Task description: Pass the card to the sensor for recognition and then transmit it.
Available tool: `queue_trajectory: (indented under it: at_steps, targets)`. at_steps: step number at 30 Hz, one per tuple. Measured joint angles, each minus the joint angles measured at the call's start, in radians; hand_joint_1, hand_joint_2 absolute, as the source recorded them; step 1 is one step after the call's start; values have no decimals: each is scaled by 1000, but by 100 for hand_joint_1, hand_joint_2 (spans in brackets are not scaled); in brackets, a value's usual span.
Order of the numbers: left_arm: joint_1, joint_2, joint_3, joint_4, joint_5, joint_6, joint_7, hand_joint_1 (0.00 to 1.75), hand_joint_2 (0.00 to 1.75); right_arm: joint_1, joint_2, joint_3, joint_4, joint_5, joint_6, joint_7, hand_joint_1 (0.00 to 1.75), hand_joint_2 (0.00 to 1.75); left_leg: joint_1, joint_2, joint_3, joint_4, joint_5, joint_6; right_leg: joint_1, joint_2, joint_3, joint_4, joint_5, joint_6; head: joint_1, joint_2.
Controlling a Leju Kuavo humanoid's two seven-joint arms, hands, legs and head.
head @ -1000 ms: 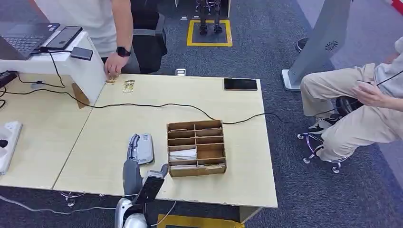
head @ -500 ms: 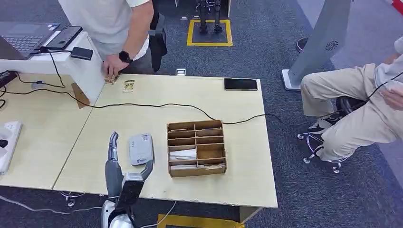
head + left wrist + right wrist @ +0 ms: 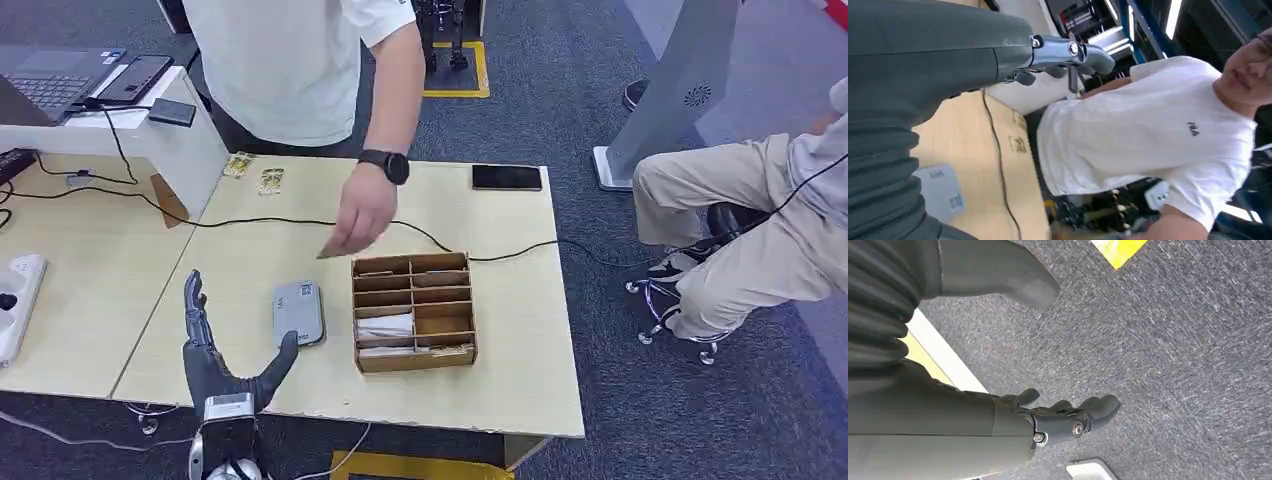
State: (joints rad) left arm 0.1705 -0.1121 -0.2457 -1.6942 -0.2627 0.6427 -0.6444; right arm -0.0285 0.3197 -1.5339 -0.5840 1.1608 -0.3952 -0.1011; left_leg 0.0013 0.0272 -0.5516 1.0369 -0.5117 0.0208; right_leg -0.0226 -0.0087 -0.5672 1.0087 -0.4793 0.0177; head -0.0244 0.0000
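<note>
Left hand [image 3: 215, 365] stands upright at the near edge of the counter [image 3: 250, 262], fingers spread wide and straight, thumb out toward the sensor; it holds nothing. A second ago it lay over the sensor, half a second ago just left of it; now it sits further left and higher, clear of the device. The left wrist view shows the same hand [image 3: 998, 55] with fingers extended and nothing between them.

Grey card sensor [image 3: 298, 313] lies flat on the counter, just left of the wooden divider box [image 3: 412, 311], apart from it. It looks to have stayed in place since the earlier frames, now uncovered.

Standing person in a white T-shirt [image 3: 300, 60] has moved from the far left corner of the counter to lean over its middle. Their hand [image 3: 362, 212], with a black watch at the wrist, hangs above the black cable [image 3: 280, 222] and just beyond the box, pinching the card [image 3: 334, 250] at its lower edge. Earlier that hand rested by the small packets [image 3: 270, 181] at the counter's far edge; the packets stay put.

Black phone [image 3: 506, 177] unmoved at the far right. Seated person [image 3: 760, 230] at right, legs much as before.

Right hand [image 3: 1068, 420] hangs over the grey carpet, fingers loosely extended and apart, empty.
</note>
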Motion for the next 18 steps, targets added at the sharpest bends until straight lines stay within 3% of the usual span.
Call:
queue_trajectory:
  at_steps: [4,6,9,15,18]
  targets:
    - [21,16,-52,-86,100,-113,-47,0,175,0,0,-7,6,-4,-3,-10,0,175,0,0,0,0,0,0,0,0,0,0,0,0,0,0]
    - [32,24,-72,-123,109,-134,-53,0,175,0,0,-8,9,-6,-11,-13,0,175,0,0,0,0,0,0,0,0,0,0,0,0,0,0]
    - [44,39,-100,-170,136,-138,-53,0,175,0,0,-10,16,-21,-26,-13,0,175,0,0,0,0,0,0,0,0,0,0,0,0,0,0]
    - [36,50,-162,-226,118,-80,-53,0,175,0,0,-11,34,-30,-50,-20,0,175,0,0,0,0,0,0,0,0,0,0,0,0,0,0]
    - [21,53,-192,-246,163,-67,-53,0,175,0,0,-11,42,-30,-53,-23,0,175,0,0,0,0,0,0,0,0,0,0,0,0,0,0]
